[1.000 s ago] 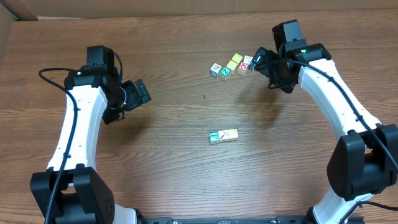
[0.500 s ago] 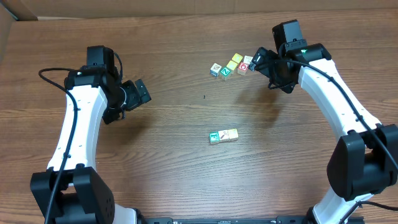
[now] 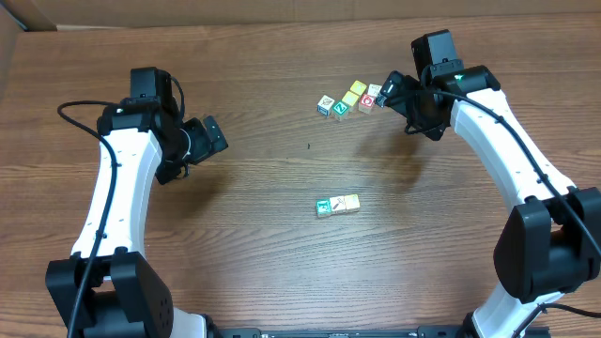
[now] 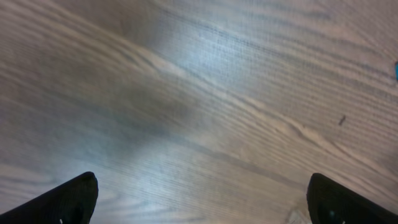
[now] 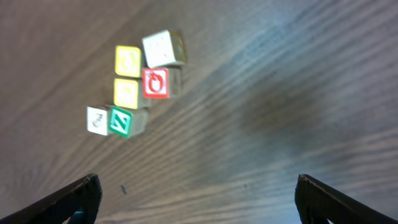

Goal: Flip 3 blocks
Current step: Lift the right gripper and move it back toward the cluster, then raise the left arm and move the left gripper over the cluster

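The three blocks lie in a short row at mid-table: a teal one (image 3: 324,207), a white one (image 3: 336,205) and a pale yellow one (image 3: 350,202). They sit touching each other. My left gripper (image 3: 215,138) hovers open far to their upper left; its wrist view shows only bare wood between the spread fingertips (image 4: 69,199). My right gripper (image 3: 385,92) is open at the upper right, well away from the row, with nothing between its fingers (image 5: 78,198). Neither wrist view clearly shows the row.
A cluster of other cubes sits by the right gripper: white (image 5: 163,48), two yellow (image 5: 128,61), red (image 5: 155,83), green "Z" (image 5: 120,121) and another white (image 5: 97,119). The cluster (image 3: 349,98) lies at the table's far side. A cardboard wall (image 3: 9,38) borders the far left.
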